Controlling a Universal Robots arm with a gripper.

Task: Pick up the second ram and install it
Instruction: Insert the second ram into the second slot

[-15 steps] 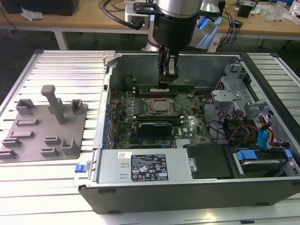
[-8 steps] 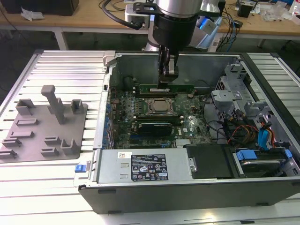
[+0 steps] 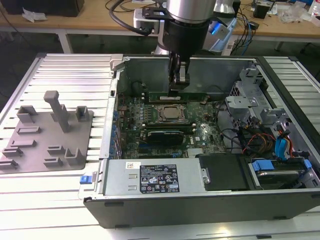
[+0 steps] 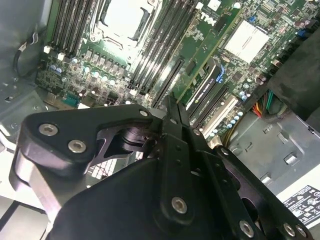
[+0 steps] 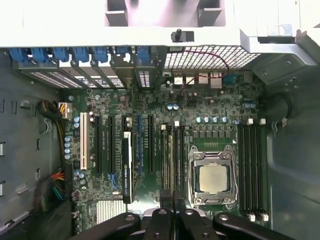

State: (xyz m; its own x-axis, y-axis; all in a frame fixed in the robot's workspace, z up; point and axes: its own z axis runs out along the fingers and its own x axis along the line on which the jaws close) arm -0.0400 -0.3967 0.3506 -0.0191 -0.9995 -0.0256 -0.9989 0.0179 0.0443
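We see a pale ribbed metal surface (image 3: 65, 75) carrying an open black and grey computer case (image 3: 200, 212) lying on its side. Toward the exterior view's left stands a grey plastic fixture plate (image 3: 47, 132) with upright blocks. A small blue clip (image 3: 87, 178) sits just beside the case's near corner. Behind the surface the room holds wooden workbenches (image 3: 80, 22) on white legs, strewn with cables and crumpled clear plastic, with a dark floor beneath. On the grey metal housing (image 3: 120, 175) along the case's near wall we find a black label with white print (image 3: 158, 182) and a small white barcode sticker (image 3: 132, 165). The print on both is too small for us to read. The silver and black robot arm (image 3: 186, 20) reaches down into the case. The second ram, a long thin green circuit-board stick (image 3: 195, 95), hangs from the gripper in the air above the board. The jaws are drawn together, their dark fingertips (image 5: 166, 199) nearly touching each other. In the exterior view they meet the stick's top edge near its middle. They pinch it.
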